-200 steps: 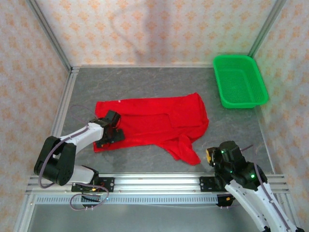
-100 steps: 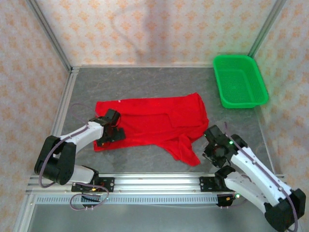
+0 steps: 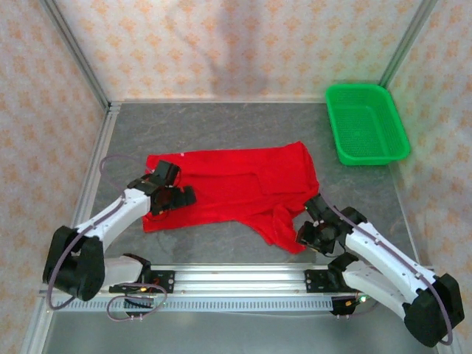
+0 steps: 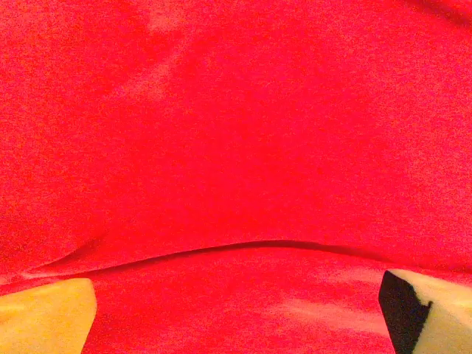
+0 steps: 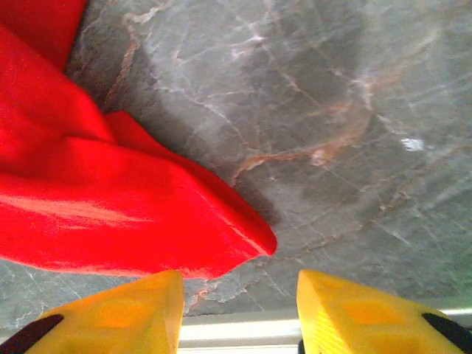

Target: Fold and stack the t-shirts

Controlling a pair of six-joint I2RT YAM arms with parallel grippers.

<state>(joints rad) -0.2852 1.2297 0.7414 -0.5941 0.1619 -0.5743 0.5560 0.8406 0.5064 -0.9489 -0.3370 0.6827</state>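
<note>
- The t-shirt [image 3: 236, 188] lies spread on the grey counter [image 3: 221, 125], a little left of the middle, with plain red cloth facing up.
- Its near right part is bunched into a rumpled tail that points toward the near edge.
- The left end effector [image 3: 175, 198] is over the shirt's near left corner, low above the cloth.
- In the left wrist view its yellow fingertips [image 4: 44, 317] sit at the bottom corners of the picture, so the jaws stand wide.
- Red cloth lies below the left end effector, crossed by one dark curved fold; whether the tips touch it cannot be told.
- The right end effector [image 3: 308, 234] is just beside the tip of the bunched tail, on its right side.
- In the right wrist view its yellow fingers [image 5: 110, 313] are moderately apart with nothing between them.
- There the rounded end of the shirt's tail [image 5: 88, 214] rests on marbled counter just ahead of the left finger.
- A green mesh basket [image 3: 366, 124] stands at the far right corner, well apart from the shirt.
</note>
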